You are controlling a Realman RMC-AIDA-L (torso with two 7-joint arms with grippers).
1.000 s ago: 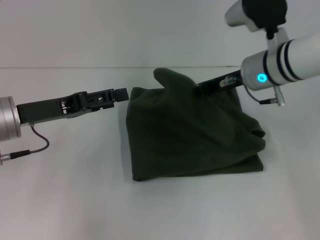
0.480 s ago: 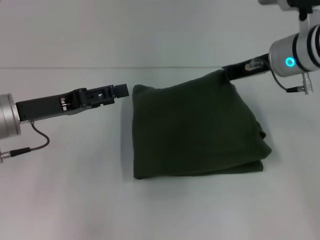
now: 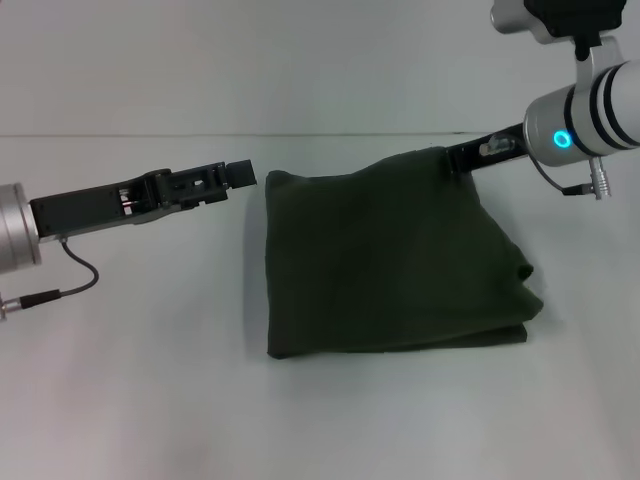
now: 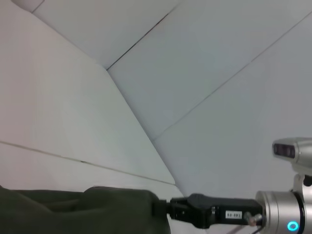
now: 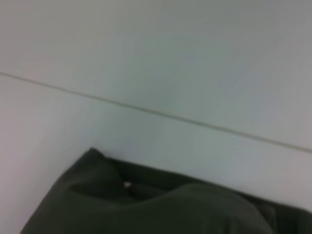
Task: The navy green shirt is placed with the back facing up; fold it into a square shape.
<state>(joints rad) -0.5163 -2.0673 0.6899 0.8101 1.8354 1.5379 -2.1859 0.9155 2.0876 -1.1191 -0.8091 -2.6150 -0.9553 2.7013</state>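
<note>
Here right claw [image 3: 447, 160] pinches shirt [image 3: 390, 260] corner.

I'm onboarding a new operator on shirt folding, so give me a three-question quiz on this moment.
1. True or false: the navy green shirt lies spread out flat in a single layer.
2. Which hand is at the shirt's far right corner: A) left hand or B) right hand?
3. Fill in: the left hand sits just off the shirt's far ____ corner, not touching it.

Key: 1. False; it is folded into a rough square with layers showing at the right edge. 2. B. 3. left.
</note>
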